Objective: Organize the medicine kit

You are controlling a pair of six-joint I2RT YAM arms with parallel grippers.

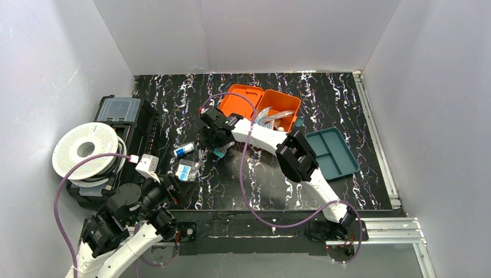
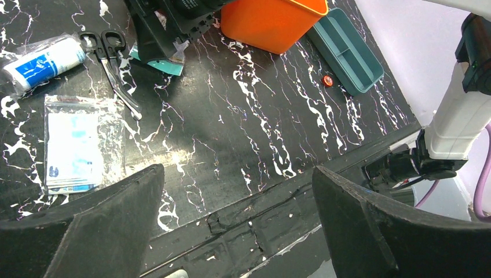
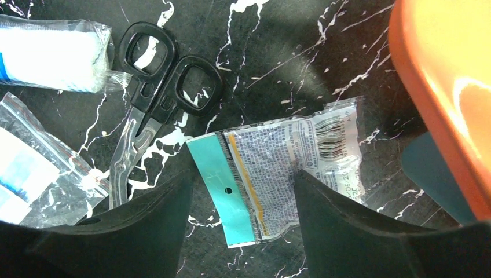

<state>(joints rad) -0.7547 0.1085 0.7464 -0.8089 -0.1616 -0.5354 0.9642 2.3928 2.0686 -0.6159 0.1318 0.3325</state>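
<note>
Near edge: left gripper hovers over the table's front lip, jaws fully spread, nothing between them. Zip bag of dressings lies just ahead of it to its left.

Mid-table: right gripper is over a flat teal-headed packet. Its jaws are parted and straddle the header end, with no pinch visible. The packet's long axis runs roughly along the closing line, and the barcode end passes beyond one finger. Black scissors lie just beside the packet. A wrapped bandage roll lies past the scissor loops.

Far: medicine kit, lid open, sits just beyond the right gripper, toward the back wall. Teal divided tray is off to the kit's right.

Judgement: the right arm is much nearer to both packet and kit. The carry would be short, away from the arm bases.
</note>
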